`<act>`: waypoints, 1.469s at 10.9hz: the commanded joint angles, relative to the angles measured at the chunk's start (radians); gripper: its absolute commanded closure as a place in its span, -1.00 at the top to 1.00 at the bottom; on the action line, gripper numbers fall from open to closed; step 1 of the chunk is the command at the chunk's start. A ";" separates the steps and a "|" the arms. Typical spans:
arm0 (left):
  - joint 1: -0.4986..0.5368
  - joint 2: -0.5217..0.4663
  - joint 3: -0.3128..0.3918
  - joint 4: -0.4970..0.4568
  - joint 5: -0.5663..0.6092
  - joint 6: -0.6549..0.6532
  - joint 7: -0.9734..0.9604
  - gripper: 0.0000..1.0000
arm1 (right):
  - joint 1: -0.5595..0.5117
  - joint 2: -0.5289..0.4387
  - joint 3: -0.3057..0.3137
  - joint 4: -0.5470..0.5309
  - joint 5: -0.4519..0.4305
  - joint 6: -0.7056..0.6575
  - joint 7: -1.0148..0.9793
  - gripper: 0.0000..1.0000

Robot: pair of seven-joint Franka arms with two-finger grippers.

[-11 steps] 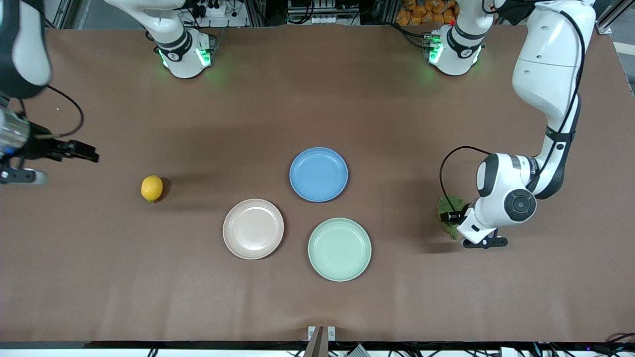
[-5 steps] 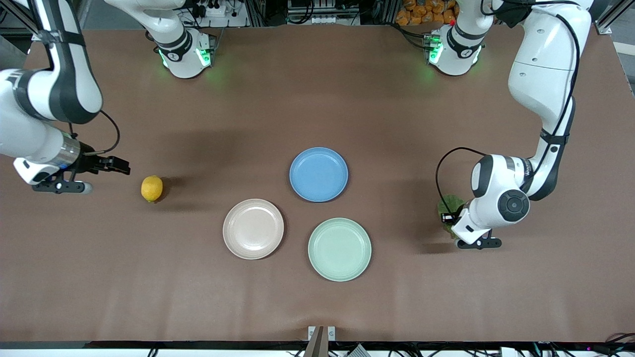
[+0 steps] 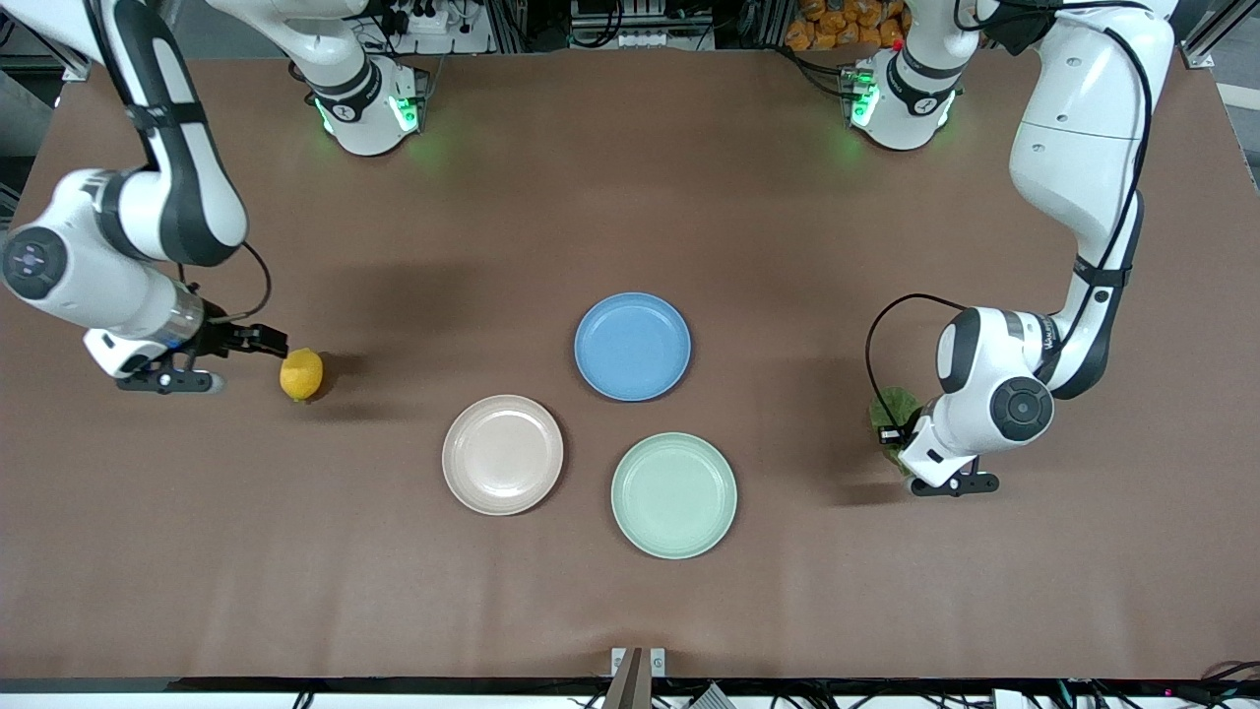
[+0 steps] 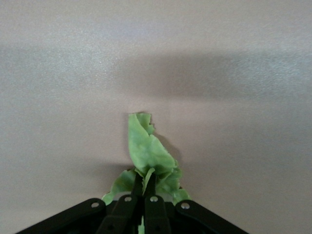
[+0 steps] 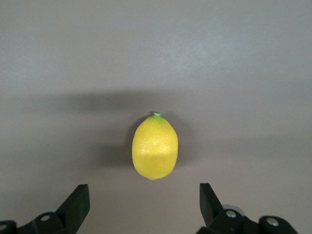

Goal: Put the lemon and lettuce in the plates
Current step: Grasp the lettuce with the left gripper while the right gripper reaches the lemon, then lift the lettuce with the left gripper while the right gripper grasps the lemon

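The yellow lemon (image 3: 301, 374) (image 5: 155, 147) lies on the brown table toward the right arm's end. My right gripper (image 3: 275, 342) (image 5: 144, 196) is still well above it, open, with the lemon just ahead of its fingertips and nothing between them. The wrinkly green lettuce (image 3: 894, 405) (image 4: 148, 150) lies on the table toward the left arm's end, partly hidden under the left wrist. My left gripper (image 3: 898, 433) (image 4: 146, 183) is shut on the lettuce's near edge. The beige-pink plate (image 3: 502, 455) and the mint green plate (image 3: 673, 495) sit side by side mid-table, both bare.
A blue plate (image 3: 632, 346) sits farther from the front camera than the other two plates, also bare. The two arm bases (image 3: 366, 108) (image 3: 898, 98) stand along the back edge. Open brown tabletop lies between each gripper and the plates.
The left gripper's fingers have closed on the lettuce. The right arm has swung in from the table's end and brought its open gripper toward the lemon.
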 commanded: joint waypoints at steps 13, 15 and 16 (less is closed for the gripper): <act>-0.158 -0.105 0.009 0.070 0.024 -0.159 -0.113 -1.00 | 0.015 0.202 0.001 -0.090 0.012 0.324 0.014 1.00; -0.169 -0.106 0.007 0.092 0.018 -0.173 -0.159 -1.00 | 0.013 0.230 0.001 -0.105 0.012 0.393 0.014 1.00; -0.184 -0.106 0.007 0.100 0.016 -0.181 -0.174 -1.00 | 0.009 0.239 0.001 -0.116 0.011 0.409 0.009 1.00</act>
